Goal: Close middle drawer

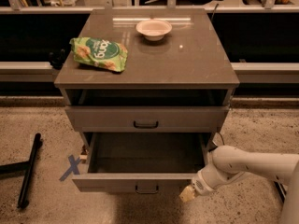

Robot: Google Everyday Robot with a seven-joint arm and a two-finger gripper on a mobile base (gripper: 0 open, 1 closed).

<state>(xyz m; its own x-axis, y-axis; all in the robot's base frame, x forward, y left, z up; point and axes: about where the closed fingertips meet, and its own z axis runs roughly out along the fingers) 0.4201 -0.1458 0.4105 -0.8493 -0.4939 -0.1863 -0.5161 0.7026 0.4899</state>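
Observation:
The middle drawer [140, 182] is pulled far out and its dark inside is empty. Its grey-brown front faces me low in the camera view and has a small dark pull handle [146, 189] at the centre. My gripper [188, 194], with a tan tip on a white arm [243, 164], comes in from the right. It is at the right end of the drawer's front, at or just in front of the panel. The lowest drawer is hidden beneath the open one.
The uppermost drawer [145, 118] stands slightly open. On the cabinet top [187, 62] lie a green chip bag [99, 53] and a white bowl [153, 29]. A black bar [29, 171] and a blue X mark [71, 167] are on the floor to the left.

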